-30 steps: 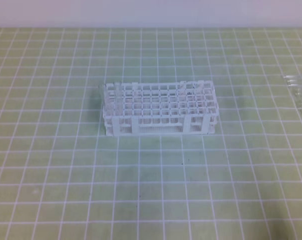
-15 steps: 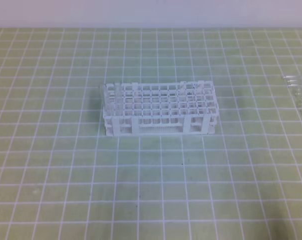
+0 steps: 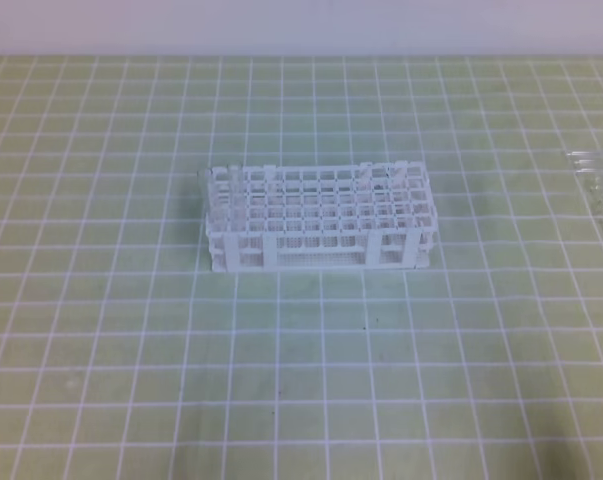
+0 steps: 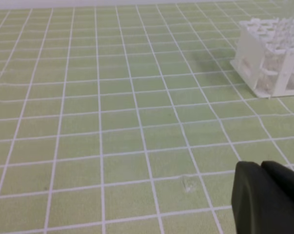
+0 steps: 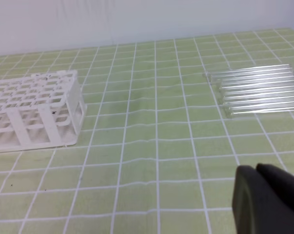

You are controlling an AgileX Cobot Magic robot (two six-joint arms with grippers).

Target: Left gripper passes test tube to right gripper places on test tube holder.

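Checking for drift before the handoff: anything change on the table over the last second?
Nothing visibly changed. The test tube holder sits in the same spot on the green grid mat, and the loose glass tubes lie as before at the right edge.

Laboratory bench setting, white test tube holder (image 3: 321,222) on a green grid-lined surface (image 3: 131,330), row of clear glass test tubes (image 5: 259,90) nearby, plain pale wall (image 5: 137,19)

The bench (image 3: 101,330) is covered by a pale green mat ruled with a white square grid that runs out to every edge in view. Along its far side stands a plain white wall (image 3: 301,25). Soft, even light leaves only faint shadows.
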